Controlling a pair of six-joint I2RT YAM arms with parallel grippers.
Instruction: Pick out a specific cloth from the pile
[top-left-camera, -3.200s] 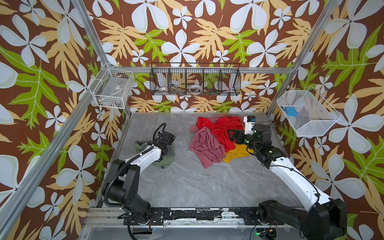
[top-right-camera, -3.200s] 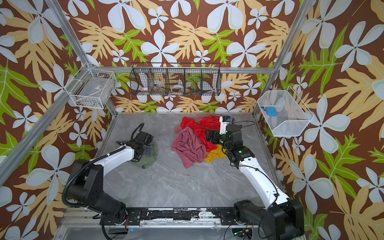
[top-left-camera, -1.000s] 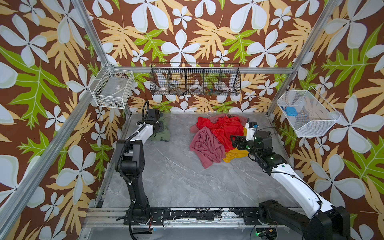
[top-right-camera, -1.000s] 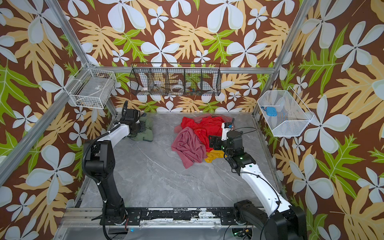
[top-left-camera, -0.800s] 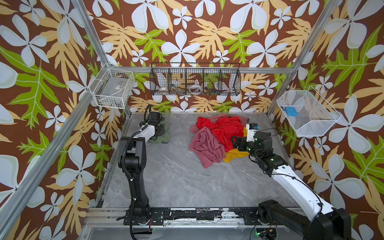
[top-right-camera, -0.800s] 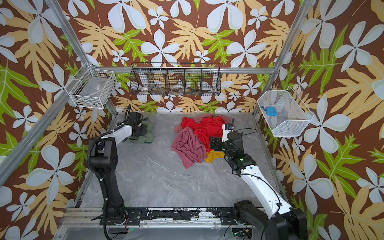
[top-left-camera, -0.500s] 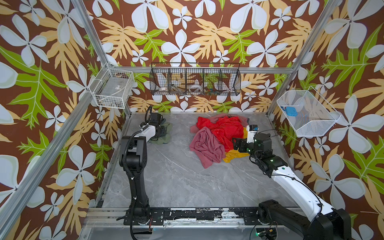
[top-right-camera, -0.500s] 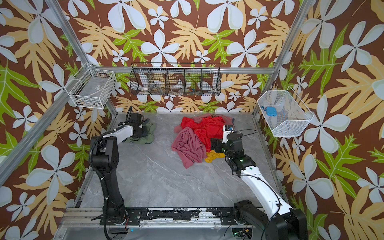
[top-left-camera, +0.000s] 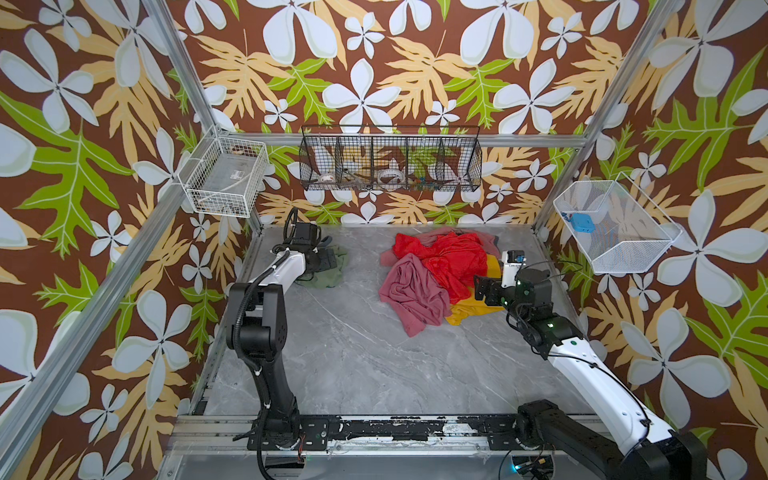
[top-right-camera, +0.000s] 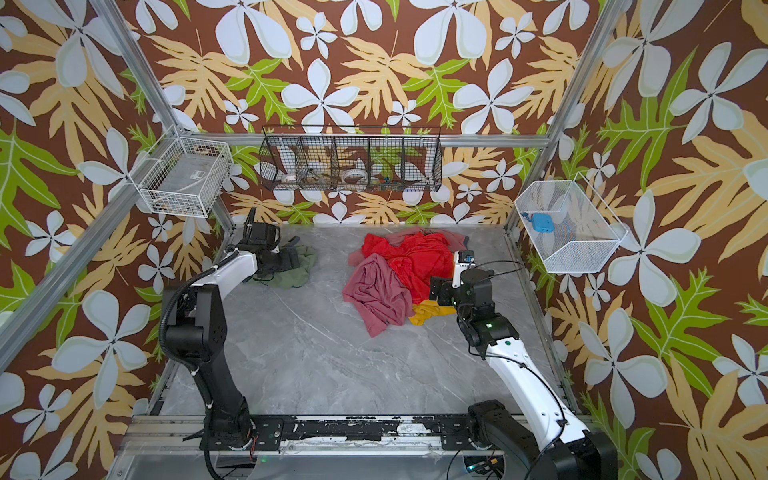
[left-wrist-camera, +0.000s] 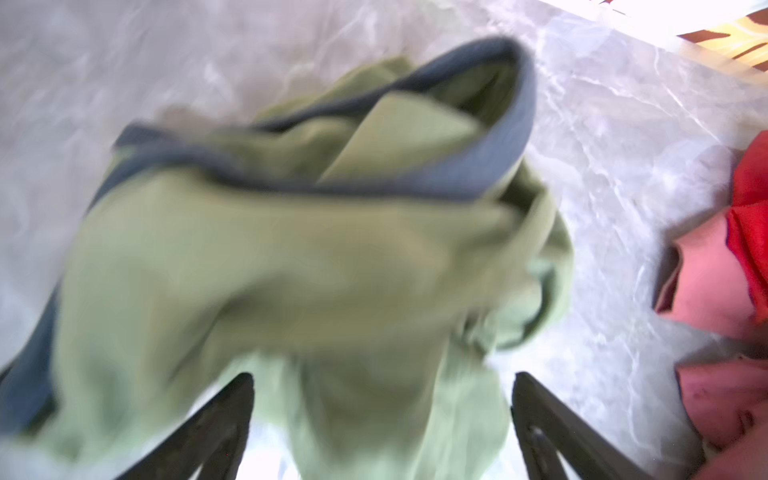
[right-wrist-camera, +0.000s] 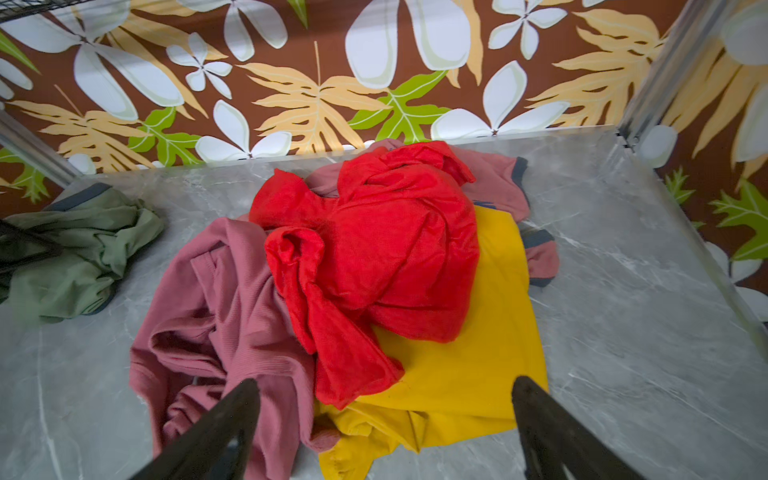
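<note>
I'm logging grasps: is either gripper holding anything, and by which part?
Nothing is held. The left gripper stands open over the sage-green cloth; the right gripper is open by the pile.

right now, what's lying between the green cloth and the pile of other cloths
Only bare grey table lies between the sage-green cloth and the pile; both top views and the right wrist view show it.

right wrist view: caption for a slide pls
Open right gripper faces the pile; the sage-green cloth lies apart beside it.
</note>
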